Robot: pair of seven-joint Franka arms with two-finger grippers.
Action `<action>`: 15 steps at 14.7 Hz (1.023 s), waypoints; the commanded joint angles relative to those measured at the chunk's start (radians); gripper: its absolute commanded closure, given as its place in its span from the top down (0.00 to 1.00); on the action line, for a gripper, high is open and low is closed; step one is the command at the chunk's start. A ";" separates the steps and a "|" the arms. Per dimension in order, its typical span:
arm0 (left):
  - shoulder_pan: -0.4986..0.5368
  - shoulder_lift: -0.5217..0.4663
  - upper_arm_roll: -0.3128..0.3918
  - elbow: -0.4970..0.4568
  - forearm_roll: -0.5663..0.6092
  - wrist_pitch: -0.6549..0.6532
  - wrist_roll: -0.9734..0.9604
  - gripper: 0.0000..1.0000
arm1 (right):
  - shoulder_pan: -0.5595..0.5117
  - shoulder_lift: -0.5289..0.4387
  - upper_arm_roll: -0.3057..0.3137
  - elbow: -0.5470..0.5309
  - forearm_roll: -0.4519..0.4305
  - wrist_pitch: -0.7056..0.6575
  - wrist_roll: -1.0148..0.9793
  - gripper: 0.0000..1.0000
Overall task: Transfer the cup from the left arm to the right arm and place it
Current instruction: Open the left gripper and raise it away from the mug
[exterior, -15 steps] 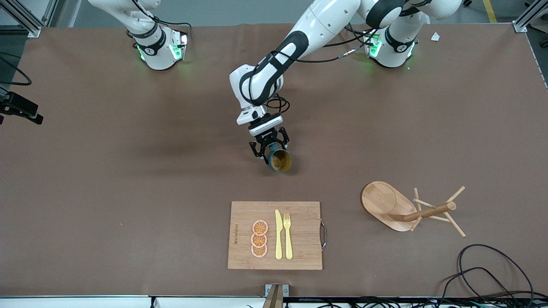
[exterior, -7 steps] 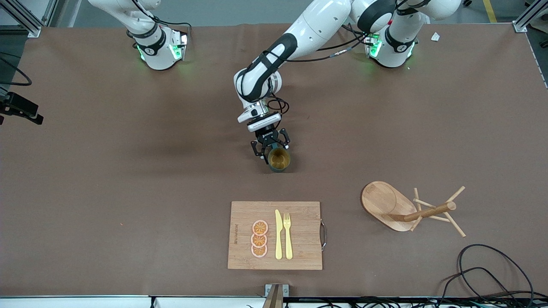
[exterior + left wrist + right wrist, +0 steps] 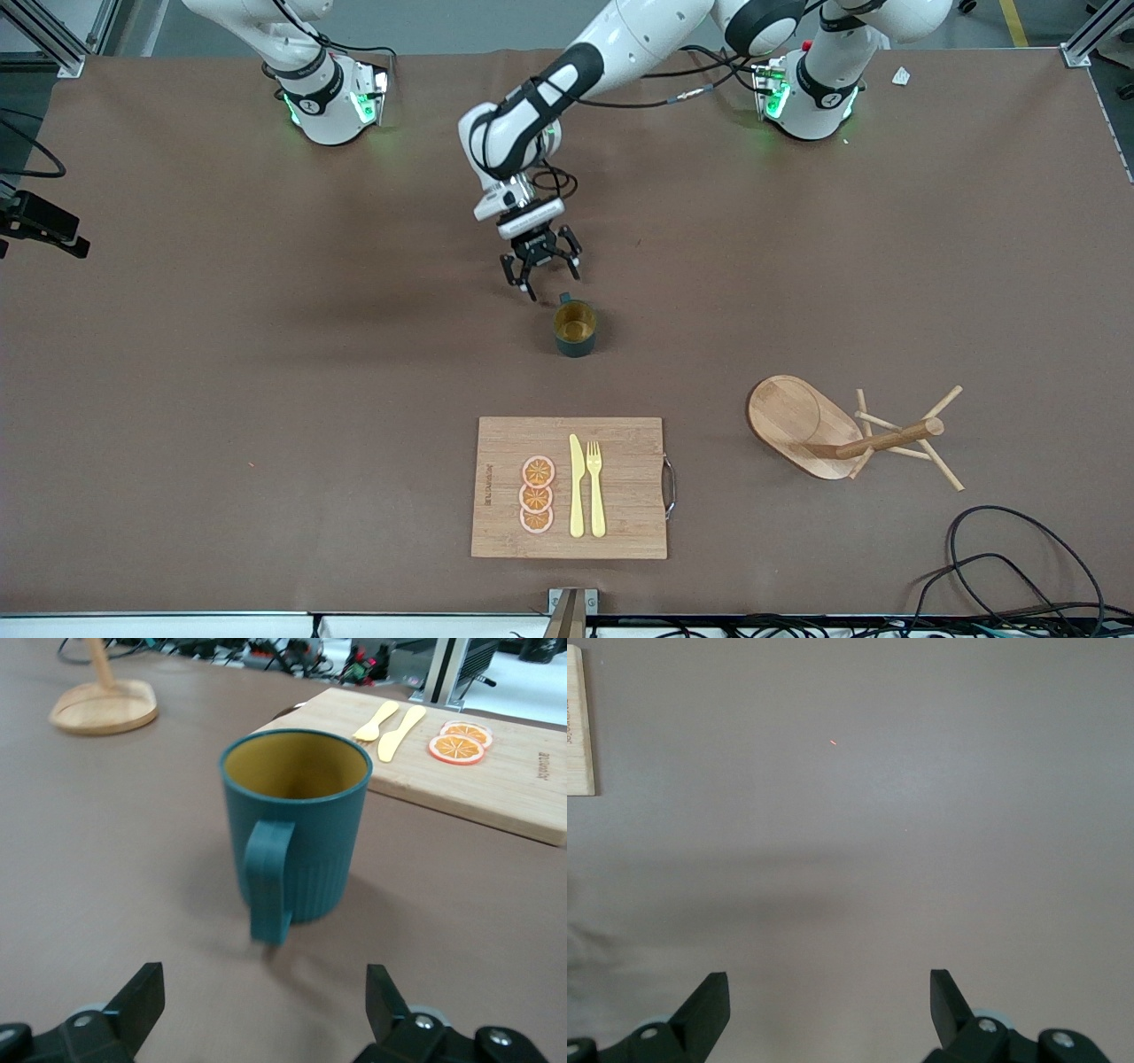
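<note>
Standing upright on the brown table, centre of the front frame: the cup, teal outside, tan-yellow inside, free of any grip. Handle turned toward the left gripper, seen at mid-frame in the left wrist view.

Left gripper: just above and slightly toward the robot bases from the cup, fingers spread apart, holding nothing. Gap visible between fingertips and cup handle in both the front and left wrist views; no contact. Both fingertips at the lower edge of the left wrist frame, cup centred between them but farther out.

Right gripper: fingers apart, nothing between them, over bare table. Right arm waiting, its base region showing at the upper left of the front frame and its gripper partly at the far left edge.

Cutting board at lower centre of the front frame, nearer to the camera than the cup, bearing three orange slices, a yellow knife and a yellow fork. Wooden peg rack at lower right, standing upright on its base, well apart from the cup. Black cable in the lower right corner.
</note>
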 commanded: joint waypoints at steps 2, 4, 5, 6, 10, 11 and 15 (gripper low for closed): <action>0.003 -0.132 -0.051 -0.014 -0.151 -0.059 0.025 1.00 | -0.028 -0.005 0.016 -0.013 -0.005 0.001 -0.016 1.00; 0.015 -0.210 -0.051 -0.014 -0.244 -0.061 0.088 1.00 | -0.027 -0.003 0.016 -0.011 -0.007 0.001 -0.020 1.00; 0.027 -0.255 -0.046 -0.012 -0.298 -0.061 0.131 1.00 | -0.023 -0.003 0.016 -0.011 -0.007 0.001 -0.020 1.00; 0.052 -0.299 -0.043 -0.012 -0.346 -0.061 0.192 1.00 | -0.020 0.000 0.017 -0.011 -0.007 0.001 -0.020 1.00; 0.213 -0.482 -0.041 -0.011 -0.510 -0.061 0.436 1.00 | 0.015 0.032 0.022 -0.013 0.004 0.009 -0.023 1.00; 0.263 -0.519 -0.041 -0.011 -0.547 -0.061 0.519 1.00 | 0.033 0.044 0.020 -0.013 0.034 0.017 -0.014 1.00; 0.517 -0.605 -0.055 0.006 -0.691 -0.061 0.853 1.00 | 0.128 0.087 0.022 -0.011 0.065 0.046 0.203 1.00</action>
